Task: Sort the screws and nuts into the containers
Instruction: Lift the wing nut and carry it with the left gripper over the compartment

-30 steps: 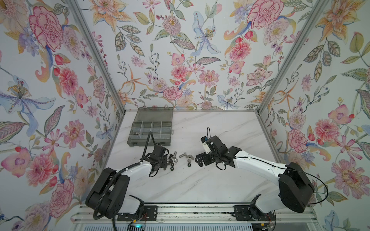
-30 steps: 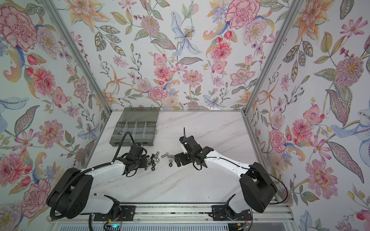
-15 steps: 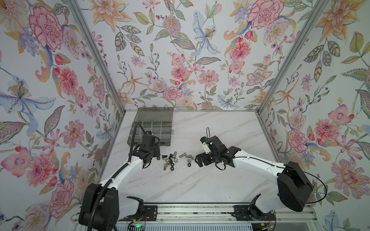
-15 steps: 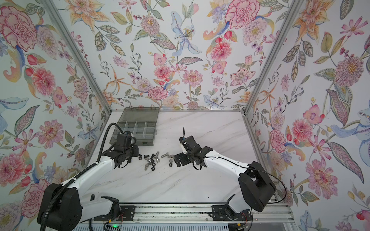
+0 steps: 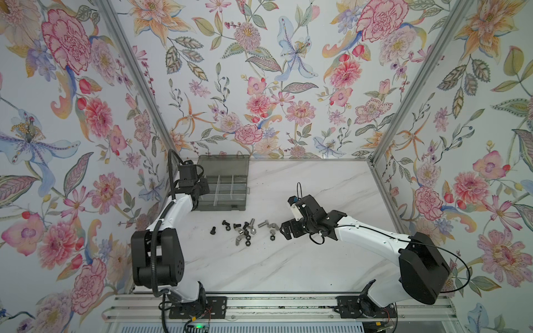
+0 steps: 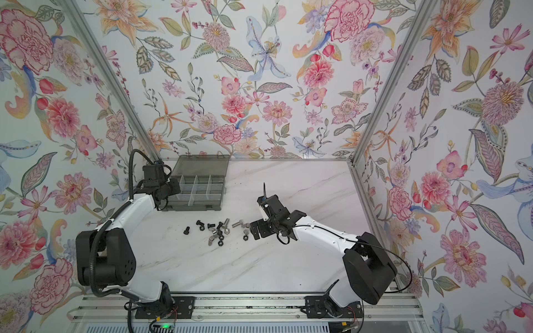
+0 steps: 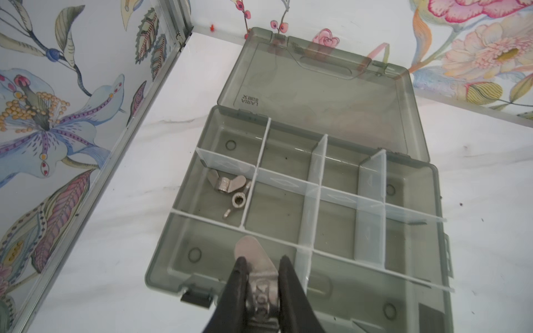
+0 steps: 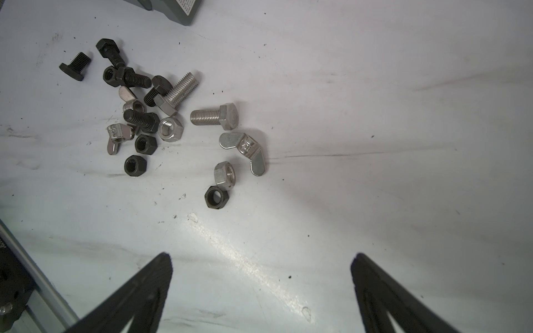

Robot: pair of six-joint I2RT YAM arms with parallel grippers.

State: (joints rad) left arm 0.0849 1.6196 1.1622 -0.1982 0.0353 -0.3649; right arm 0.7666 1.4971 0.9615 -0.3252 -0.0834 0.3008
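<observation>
Silver wing nut [image 7: 249, 250] is pinched in my left claw [image 7: 262, 263], jaws pressed on its body, one wing poking out past the tips. It hangs over the front row of the organiser box [image 7: 161, 268], near the latch edge. The lid [image 7: 317, 95] is folded back toward the rear wall. Two more wing nuts [image 7: 226, 183] lie in the middle-row end cell, on the side-wall side. The box sits back-left on the marble table [image 5: 288, 265]. A loose pile [image 8: 141, 119] of black bolts, silver hex bolts, hex nuts and wing nuts lies mid-table in front of the box. My right claw [image 8: 261, 255] is spread wide and empty, hovering just beside the pile. Nearest to it are a black hex nut [image 8: 217, 197] and a silver hex nut [image 8: 224, 174], side by side.
</observation>
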